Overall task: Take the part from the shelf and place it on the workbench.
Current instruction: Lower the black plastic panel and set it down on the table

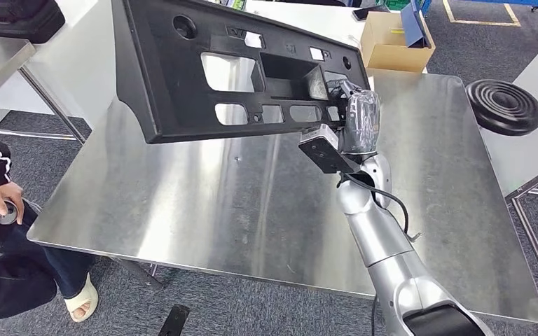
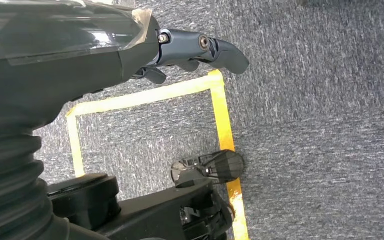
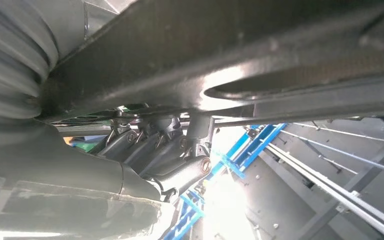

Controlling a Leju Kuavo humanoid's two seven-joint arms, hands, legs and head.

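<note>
In the head view, the right hand [image 1: 354, 112] sits just right of centre in the upper half of the frame, its fingers [image 1: 338, 89] hooked into the right end of the part [image 1: 182, 77] and holding it. The right wrist view shows the dark fingers [image 3: 145, 145] curled up against the underside of the part [image 3: 240, 55], which crosses the top of that frame as a broad black band. The part is a long black plastic panel with several rectangular cut-outs and a round hole near its upper left corner. It stretches from the hand up to the top left of the head view and hangs tilted above the workbench [image 1: 217, 210]; I cannot see it touching the metal. The silver right arm [image 1: 385, 238] rises from the bottom edge, right of centre, with a black cable looped beside the wrist.

The left hand [image 2: 190, 50] appears in the left wrist view at the upper centre, its dark fingers [image 2: 225, 50] gently curved, apart, and holding nothing, above grey carpet marked with yellow tape [image 2: 220, 115].

The workbench is a wide sheet of brushed steel across the middle of the head view. At the top right stands a cardboard box [image 1: 396, 42], and at the right edge a black ribbed disc [image 1: 504, 105]. A person [image 1: 0, 210] sits at the left edge, holding a drink can.
</note>
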